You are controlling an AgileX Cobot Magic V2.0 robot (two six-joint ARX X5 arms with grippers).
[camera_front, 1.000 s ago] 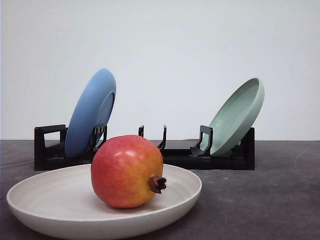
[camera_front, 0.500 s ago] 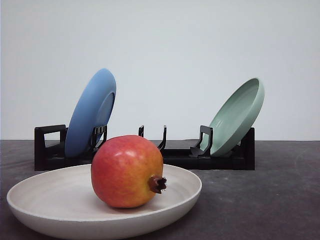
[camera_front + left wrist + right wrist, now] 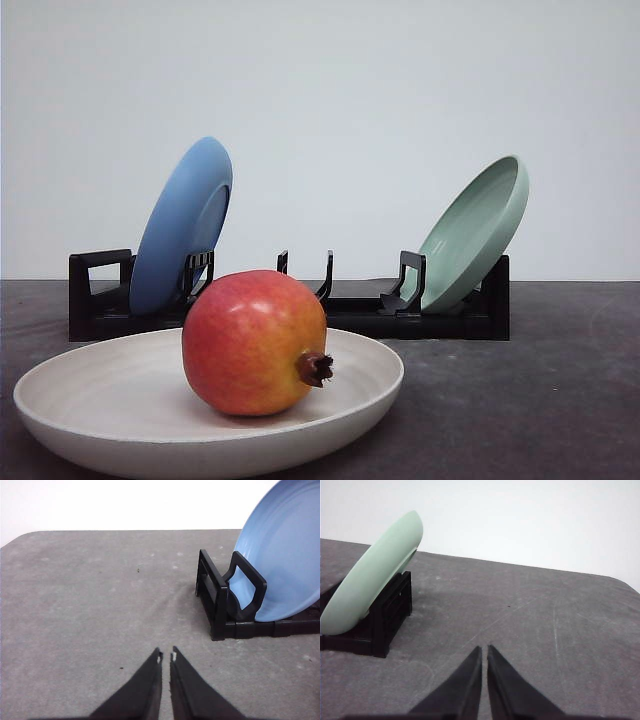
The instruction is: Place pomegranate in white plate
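Observation:
The pomegranate (image 3: 254,343), red fading to orange-yellow with a dark brown calyx pointing right, rests inside the white plate (image 3: 90,400) at the near left of the table in the front view. My left gripper (image 3: 166,656) is shut with nothing between its black fingers and hovers over bare grey table beside the rack end that holds the blue plate. My right gripper (image 3: 484,649) is likewise shut on nothing, over bare table next to the rack end with the green plate.
A black dish rack (image 3: 350,310) stands behind the white plate. A blue plate (image 3: 180,225) leans in its left slot and a pale green plate (image 3: 475,230) in its right slot. Grey table (image 3: 540,400) stretches to the right of the white plate.

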